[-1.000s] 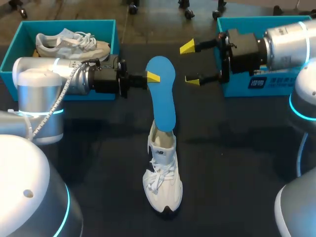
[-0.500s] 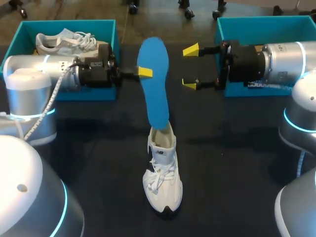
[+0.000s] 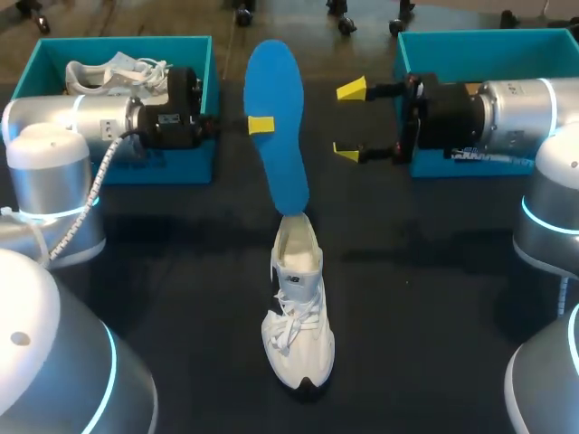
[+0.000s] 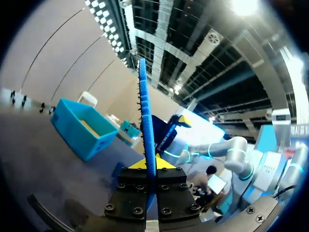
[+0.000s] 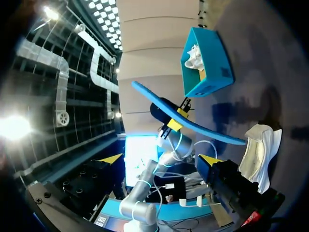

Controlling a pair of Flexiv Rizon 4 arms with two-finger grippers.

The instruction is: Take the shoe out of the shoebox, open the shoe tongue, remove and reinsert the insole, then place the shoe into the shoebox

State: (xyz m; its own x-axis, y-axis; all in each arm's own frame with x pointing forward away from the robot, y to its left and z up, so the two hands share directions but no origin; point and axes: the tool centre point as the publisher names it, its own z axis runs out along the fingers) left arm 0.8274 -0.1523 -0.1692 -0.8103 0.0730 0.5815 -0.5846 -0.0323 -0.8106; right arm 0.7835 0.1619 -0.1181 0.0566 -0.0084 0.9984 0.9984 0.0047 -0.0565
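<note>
Left box (image 3: 127,41) with a spare shoe (image 3: 113,72); left gripper (image 3: 261,125) clamped on the upright blue insole (image 3: 280,158), shown edge-on in the left wrist view, its lower tip at the heel opening of the white shoe (image 3: 297,316) on the table (image 3: 181,271); right gripper (image 3: 349,120) wide and empty, before the right box (image 3: 470,41).

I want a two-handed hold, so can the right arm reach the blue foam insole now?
Probably yes: its open fingers face the blue foam insole with nothing between, and the left fingers hold only the opposite edge.
</note>
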